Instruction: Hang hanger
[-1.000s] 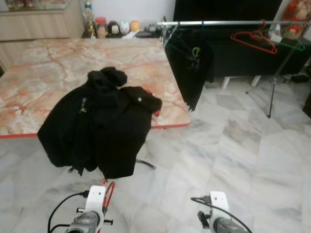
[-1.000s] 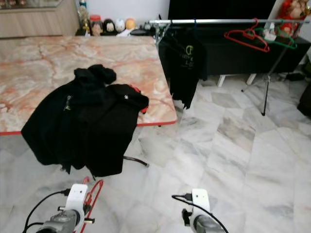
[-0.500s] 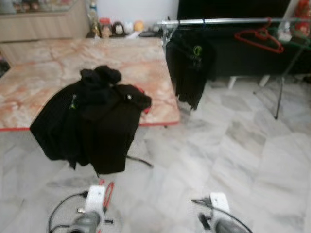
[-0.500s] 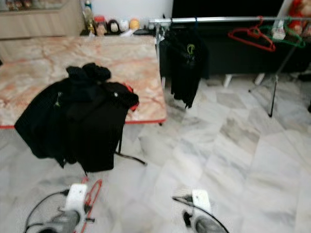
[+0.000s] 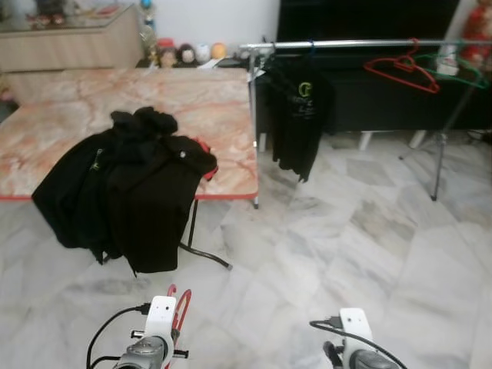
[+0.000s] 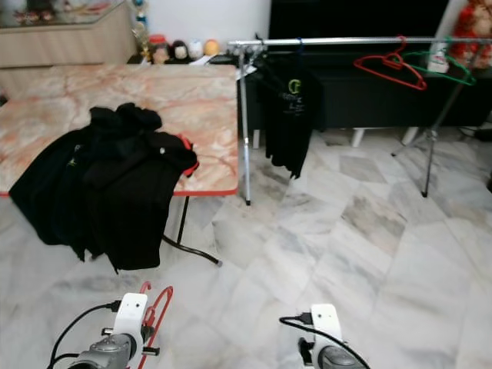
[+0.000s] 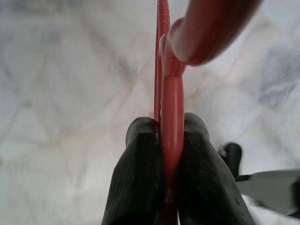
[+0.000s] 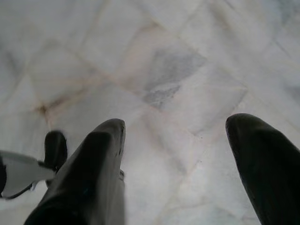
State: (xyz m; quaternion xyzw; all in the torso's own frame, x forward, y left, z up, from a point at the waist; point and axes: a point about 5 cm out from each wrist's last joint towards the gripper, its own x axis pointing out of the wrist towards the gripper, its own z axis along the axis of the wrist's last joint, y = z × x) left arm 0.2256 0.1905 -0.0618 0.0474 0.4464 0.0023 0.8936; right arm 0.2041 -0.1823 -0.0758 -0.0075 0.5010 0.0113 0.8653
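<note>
While I am standing on the marble floor (image 5: 369, 231), my left gripper (image 7: 169, 140) is clenching a red hanger (image 7: 171, 108) low at my left side; my right gripper (image 8: 176, 140) is hanging released beside it. Ahead, black clothes (image 5: 131, 184) are draping over the table's (image 5: 223, 108) front edge; a rail (image 5: 346, 44) beyond the table's right edge is carrying a black shirt (image 5: 301, 115).

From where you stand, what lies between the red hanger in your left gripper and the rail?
In the left eye view, bare marble floor lies between the red hanger held by the left gripper and the rail; the table stands left of that path.
</note>
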